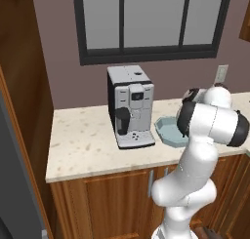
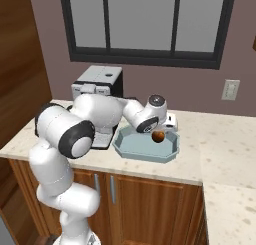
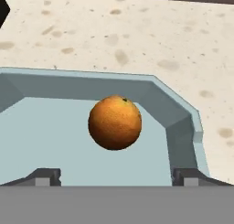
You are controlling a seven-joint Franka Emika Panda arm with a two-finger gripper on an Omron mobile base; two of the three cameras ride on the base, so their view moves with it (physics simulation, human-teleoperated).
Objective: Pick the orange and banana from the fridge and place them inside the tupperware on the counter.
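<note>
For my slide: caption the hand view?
Open tool above the orange inside the tupperware on the counter.

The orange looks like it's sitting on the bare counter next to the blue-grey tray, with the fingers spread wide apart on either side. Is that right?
Not quite. The orange is inside the tupperware, not on the bare counter; the hand view shows the tray's walls around it. The fingers are indeed spread wide apart.

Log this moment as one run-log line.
gripper: open | orange: released over tupperware | banana: not placed
</note>
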